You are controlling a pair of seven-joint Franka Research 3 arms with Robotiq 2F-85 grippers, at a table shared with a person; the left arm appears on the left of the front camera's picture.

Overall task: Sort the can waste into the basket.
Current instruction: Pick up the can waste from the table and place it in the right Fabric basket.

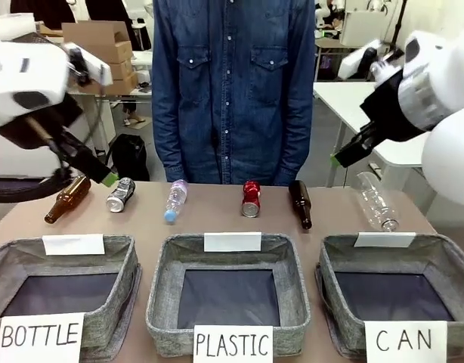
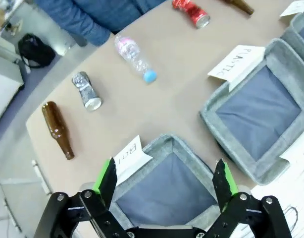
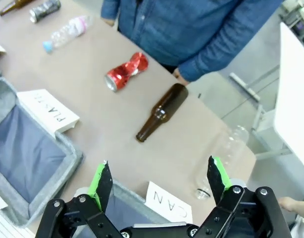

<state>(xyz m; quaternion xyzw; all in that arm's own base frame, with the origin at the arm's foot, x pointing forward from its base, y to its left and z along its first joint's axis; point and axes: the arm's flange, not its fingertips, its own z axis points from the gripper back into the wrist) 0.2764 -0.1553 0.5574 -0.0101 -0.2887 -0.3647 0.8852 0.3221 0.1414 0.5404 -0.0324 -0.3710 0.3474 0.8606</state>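
Finding: neither can is in the basket yet.

The red can (image 3: 126, 72) lies on its side on the table, ahead of the right claw (image 3: 158, 172) and off toward its left finger, as the right wrist view has it. Its long axis runs on a slant to the line joining the two fingers, so a wrist turn looks necessary before the jaws could straddle it. A brown glass bottle (image 3: 162, 111) lies between claw and can, close beside the can but apart from it. It is judged the main obstruction on a direct approach.

The silver can (image 2: 86, 90) lies ahead of the left claw (image 2: 163, 173), beyond its left finger. Its long axis points nearly straight away from the claw, which favours a grasp with little rotation. A second brown bottle (image 2: 58, 130) lies just beside it on the outer side, and a clear plastic bottle (image 2: 134, 57) on the inner side, both apart from it.

Both claws hang above the table with jaws spread fully wide and nothing held.

The CAN basket (image 1: 453, 243) sits beneath the right claw, with the PLASTIC basket (image 1: 232, 265) between it and the left arm. In my judgement the right arm is nearer the red can and the basket, and the left arm nearer the silver can.
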